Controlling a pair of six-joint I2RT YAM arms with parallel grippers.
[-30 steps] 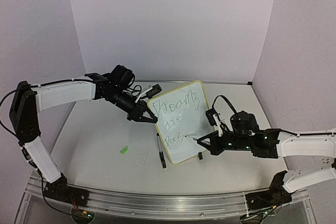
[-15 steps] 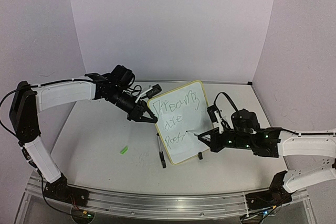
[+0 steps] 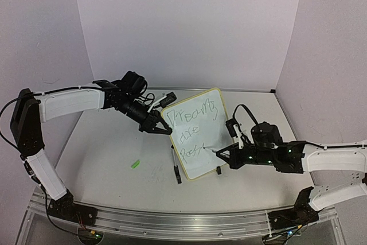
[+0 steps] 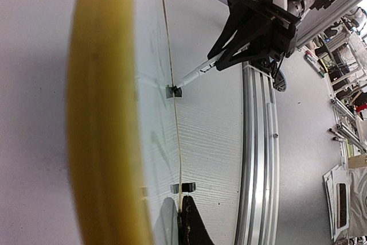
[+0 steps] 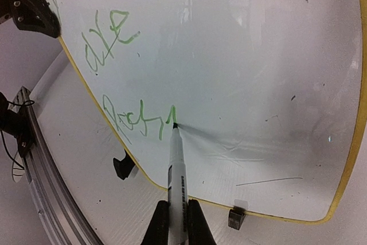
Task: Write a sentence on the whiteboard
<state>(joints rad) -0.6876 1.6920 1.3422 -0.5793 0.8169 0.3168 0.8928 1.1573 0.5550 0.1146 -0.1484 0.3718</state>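
Right gripper (image 3: 225,156) has dipped a touch since the earlier frame, drawing the marker (image 5: 175,170) tip down the board (image 3: 207,142); board unmoved. It stands tilted between the grippers, left gripper (image 3: 156,125) pinching its left edge; right fingers pressed together on the marker barrel. Sentence (image 5: 137,123) has two lines done and a third part-written; step in hand is finishing that word. Next move calls for short strokes toward the board's right edge, with light, steady tip pressure.
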